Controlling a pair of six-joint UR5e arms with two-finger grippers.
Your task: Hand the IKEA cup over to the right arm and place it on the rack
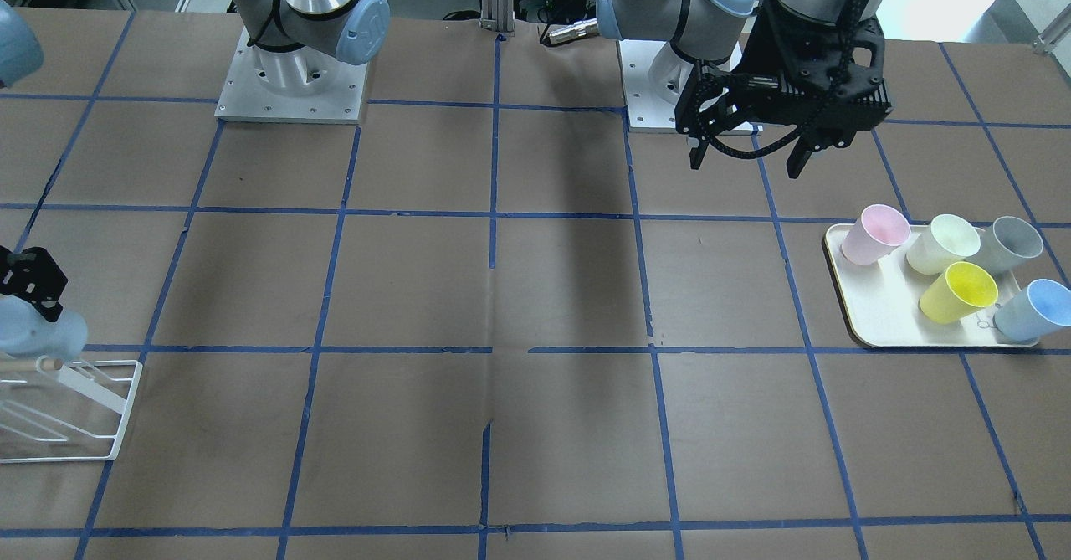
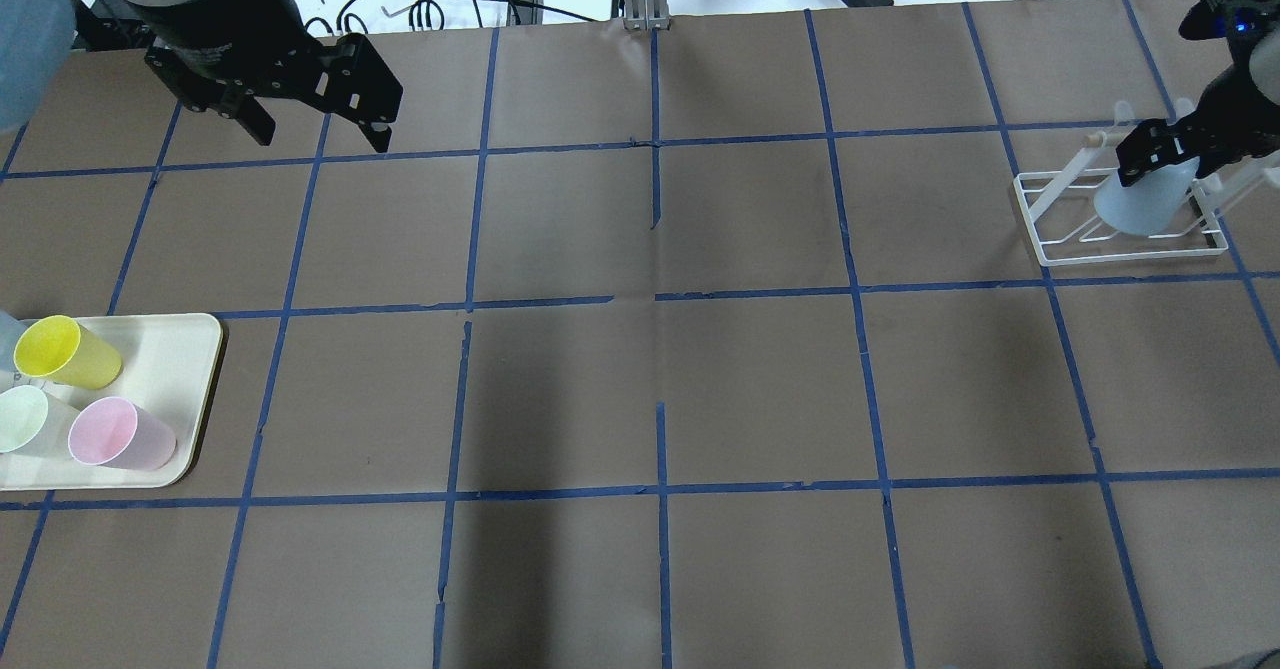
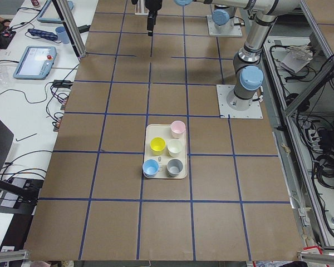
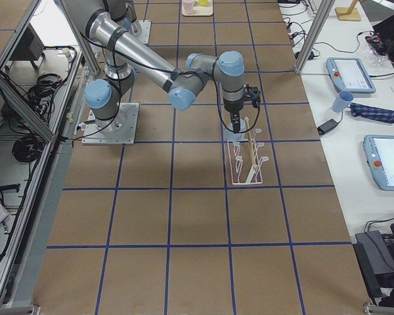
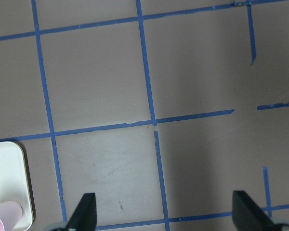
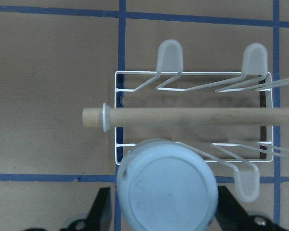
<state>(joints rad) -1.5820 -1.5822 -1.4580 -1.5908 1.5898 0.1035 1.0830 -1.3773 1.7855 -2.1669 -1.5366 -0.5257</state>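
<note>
The IKEA cup [image 6: 166,187] is pale sky-blue and hangs upside down, its base toward the right wrist camera. It sits over a near-side prong at the end of the white wire rack [image 6: 116,120], just in front of the wooden dowel [image 6: 192,117]. My right gripper [image 6: 164,211] has a finger on each side of the cup and is opening to let it go. In the overhead view the right gripper [image 2: 1160,164] stands over the cup [image 2: 1140,209] and the rack [image 2: 1045,249] at the far right. My left gripper [image 2: 322,141] hangs open and empty above the table, away from the tray.
A cream tray [image 1: 837,246] on my left side holds a pink cup [image 1: 874,233], a pale green cup [image 1: 941,244], a grey cup [image 1: 1008,246], a yellow cup [image 1: 958,292] and a blue cup [image 1: 1033,310]. Blue tape lines grid the brown table.
</note>
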